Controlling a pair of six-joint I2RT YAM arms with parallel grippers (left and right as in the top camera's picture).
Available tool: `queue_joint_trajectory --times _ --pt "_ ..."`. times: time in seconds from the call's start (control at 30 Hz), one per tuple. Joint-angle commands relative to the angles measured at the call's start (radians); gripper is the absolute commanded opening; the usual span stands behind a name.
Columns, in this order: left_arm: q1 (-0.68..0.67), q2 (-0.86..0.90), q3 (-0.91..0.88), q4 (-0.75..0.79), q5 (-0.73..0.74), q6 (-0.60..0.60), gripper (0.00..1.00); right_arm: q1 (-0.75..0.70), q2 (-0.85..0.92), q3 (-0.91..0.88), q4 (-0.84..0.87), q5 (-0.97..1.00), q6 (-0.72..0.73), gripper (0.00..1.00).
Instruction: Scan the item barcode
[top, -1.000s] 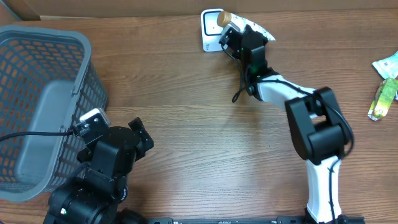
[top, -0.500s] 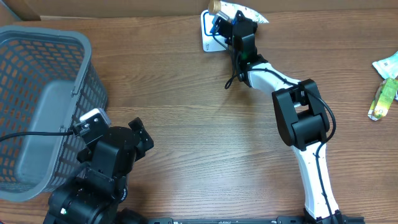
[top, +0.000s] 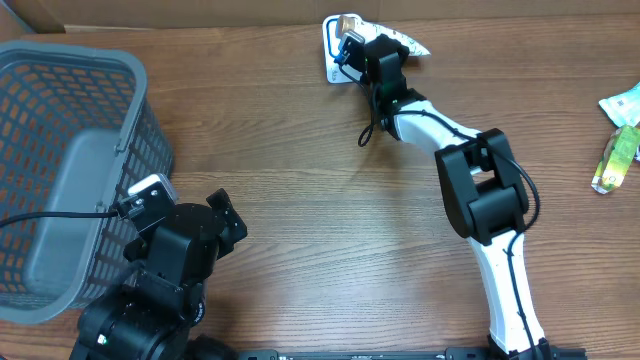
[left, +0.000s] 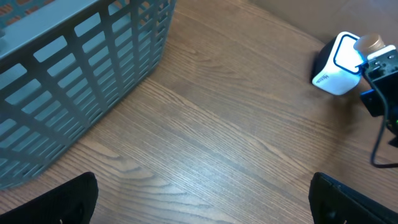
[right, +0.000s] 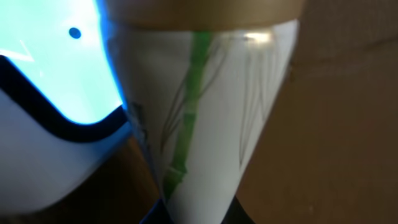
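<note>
The right gripper (top: 362, 45) is clamped shut on a white tube (right: 205, 112) printed with a green bamboo stalk and topped with a gold cap (right: 205, 9). In the right wrist view only the dark tips of its fingers show, at the bottom edge on either side of the tube's narrow end. The tube is held at the far edge of the table (top: 300, 180), right in front of a white barcode scanner (top: 332, 68). In that view, the scanner's glowing pale blue window (right: 50, 56) fills the space just left of the tube. Whether tube and scanner touch cannot be told. Brown cardboard (right: 336, 93) stands behind them. The right arm (top: 480, 190) stretches from the near edge across the table to reach this spot. Well apart, at the near left, the left gripper (left: 204, 186) hangs with its jaws spread wide and holds nothing. Just beside it to the left stands a grey plastic basket (top: 90, 60) with slotted walls. At the far right edge of the table lie a green bottle (top: 615, 160) and a pale green packet (top: 625, 100).
</note>
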Motion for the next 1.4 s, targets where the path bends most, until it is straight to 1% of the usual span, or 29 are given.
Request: queue_joint_trajectory --times 0.0,0.1,0.17,0.2,0.23,0.33,0.4,0.5,0.53,0.6,0.7,0.73,0.77,0.83,1.0,1.07,1.17,1.23,1.37 --pt "0.002 0.001 0.01 0.001 -0.004 -0.014 0.99 0.008 -0.177 0.029 -0.099 0.127 0.141 0.04" --pt "0.002 0.001 0.01 0.001 -0.004 -0.014 1.0 -0.033 -0.271 0.029 -0.297 0.253 0.324 0.04" --pt "0.002 0.001 0.01 0.001 -0.004 -0.014 1.0 -0.069 -0.304 0.029 -0.397 0.299 0.435 0.04" --pt "0.002 0.001 0.01 0.001 -0.004 -0.014 1.0 -0.103 -0.321 0.029 -0.479 0.313 0.522 0.04" --pt "0.002 0.001 0.01 0.001 -0.004 -0.014 1.0 -0.129 -0.328 0.029 -0.538 0.315 0.575 0.04" --pt "0.002 0.001 0.01 0.001 -0.004 -0.014 1.0 -0.24 -0.331 0.026 -0.713 0.306 0.679 0.04" --pt "0.002 0.001 0.01 0.001 -0.004 -0.014 1.0 -0.337 -0.331 0.011 -0.759 0.251 0.746 0.04" --pt "0.002 0.001 0.01 0.001 -0.004 -0.014 0.99 -0.477 -0.33 -0.008 -0.8 0.154 0.784 0.04" --pt "0.002 0.001 0.01 0.001 -0.004 -0.014 1.0 -0.564 -0.326 -0.018 -0.816 0.073 0.79 0.04" --pt "0.002 0.0 0.01 0.001 -0.004 -0.014 1.0 -0.663 -0.322 -0.018 -0.847 -0.027 0.795 0.1" --pt "0.002 0.001 0.01 0.0 -0.004 -0.014 1.0 -0.791 -0.323 -0.018 -0.865 -0.15 0.868 0.13" --pt "0.002 0.001 0.01 0.001 -0.004 -0.014 0.99 -0.829 -0.325 -0.018 -0.867 -0.18 0.894 0.2" --pt "0.002 0.0 0.01 0.0 -0.004 -0.014 1.0 -0.851 -0.328 -0.018 -0.869 -0.197 0.909 0.31" --pt "0.002 0.0 0.01 0.0 -0.004 -0.014 1.0 -0.902 -0.349 -0.017 -0.871 -0.239 0.945 1.0" --pt "0.002 0.001 0.01 0.001 -0.004 -0.014 1.0 -0.967 -0.492 0.007 -0.868 -0.447 0.998 1.0" --pt "0.002 0.001 0.01 0.001 -0.004 -0.014 0.99 -0.972 -0.581 0.033 -0.863 -0.528 1.051 1.0" --pt "0.002 0.0 0.01 0.0 -0.004 -0.014 0.99 -0.972 -0.73 0.077 -0.846 -0.678 1.173 1.0" --pt "0.002 0.001 0.01 0.001 -0.004 -0.014 0.99 -0.972 -0.838 0.106 -0.81 -0.821 1.25 1.0" --pt "0.002 0.001 0.01 0.027 -0.09 -0.014 1.0 -0.972 -1.012 0.131 -0.673 -1.063 1.357 1.0"
